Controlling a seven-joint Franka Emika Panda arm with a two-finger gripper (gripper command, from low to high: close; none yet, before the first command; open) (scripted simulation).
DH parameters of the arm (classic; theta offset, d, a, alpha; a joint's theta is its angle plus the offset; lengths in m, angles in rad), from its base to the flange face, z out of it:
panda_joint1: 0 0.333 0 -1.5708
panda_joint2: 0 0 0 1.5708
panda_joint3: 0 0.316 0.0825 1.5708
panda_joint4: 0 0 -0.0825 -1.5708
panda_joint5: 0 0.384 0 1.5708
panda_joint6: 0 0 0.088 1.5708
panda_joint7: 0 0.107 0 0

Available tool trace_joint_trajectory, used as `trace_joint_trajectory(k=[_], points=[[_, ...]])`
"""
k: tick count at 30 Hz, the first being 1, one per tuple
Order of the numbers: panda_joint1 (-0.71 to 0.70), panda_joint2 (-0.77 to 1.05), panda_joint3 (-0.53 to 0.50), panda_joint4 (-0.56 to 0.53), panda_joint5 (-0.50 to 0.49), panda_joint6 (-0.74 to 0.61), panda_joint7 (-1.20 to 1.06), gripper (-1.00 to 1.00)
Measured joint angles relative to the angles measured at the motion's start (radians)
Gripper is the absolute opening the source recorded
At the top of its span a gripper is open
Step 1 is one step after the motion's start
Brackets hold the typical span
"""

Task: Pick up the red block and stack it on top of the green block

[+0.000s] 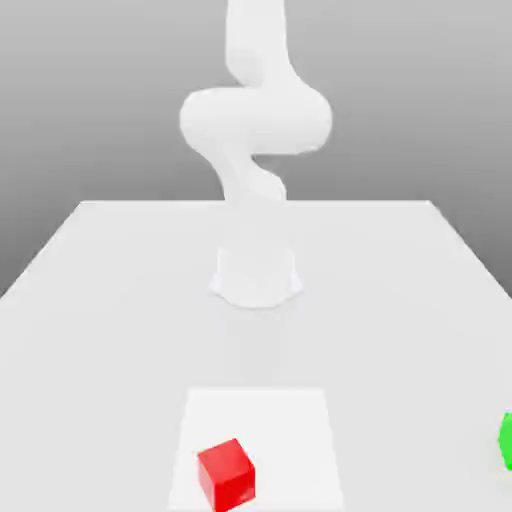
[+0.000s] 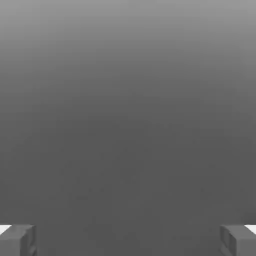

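Two fingers stand wide apart, both blocks outside their grip

The two-finger gripper [image 2: 128, 241] of the white robot arm [image 1: 256, 120] is open, its blocky dark-grey fingers [image 2: 11, 243] well separated, with plain grey background [image 2: 128, 125] showing between them.

The small, glossy bright red cube [image 1: 226, 475] lies outside the hand's grasp, clear of both fingers. It sits on the flat white square [image 1: 265, 425] on the pale tabletop [image 1: 90, 340], turned at an angle to the square's edges and nearer the exterior view's left side of it. The small bright green block [image 1: 507, 441] is also outside the hand's grasp, off the square toward the exterior view's right, where the picture's edge cuts it off. The two blocks are well apart. From the arm's white base [image 1: 256, 280], the arm rises past the upper edge of the exterior view. The hand's exact height above the blocks cannot be told.
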Motion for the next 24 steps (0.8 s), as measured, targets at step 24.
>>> trace_joint_trajectory(k=[24], points=[[0.116,0.867,-0.163,-0.154,0.095,0.328,-0.559,0.00]])
